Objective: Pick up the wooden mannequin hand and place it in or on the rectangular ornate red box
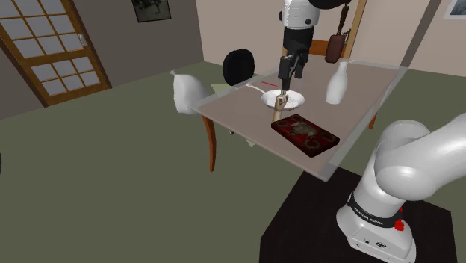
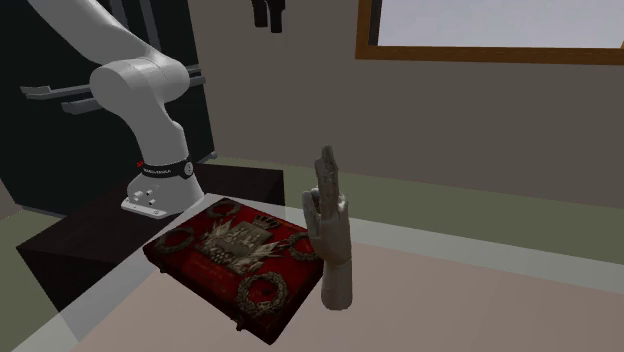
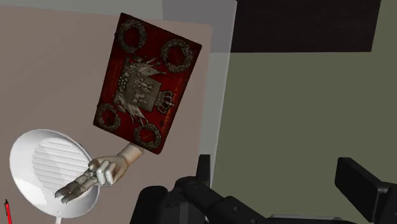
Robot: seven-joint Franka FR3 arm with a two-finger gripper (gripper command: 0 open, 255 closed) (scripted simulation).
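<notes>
The gripper hangs in the air above the worktop. Its two black fingers stand wide apart and hold nothing.

The mannequin hand stands up straight on the worktop, wrist end down and tips up. It is pale, with little joints you can see in the wrist view. It is below the gripper and does not touch it.

The red box lies flat just beside the mannequin hand. Its top has a round wreath in each corner and a crest with a crown in the middle. The mannequin hand stands close to one end of the box, so close that I cannot tell if the two touch.

A white plate sits on the other side of the mannequin hand, so the hand is between the plate and the red box. A thin red stick lies near the plate.

A white vase stands farther along the worktop, well apart from the red box. In the shoulder view a white chair and a black chair wait at the far side of the worktop.

The white arm comes up from a dark stand by the near edge of the worktop — it bends high over the plate and the mannequin hand.
</notes>
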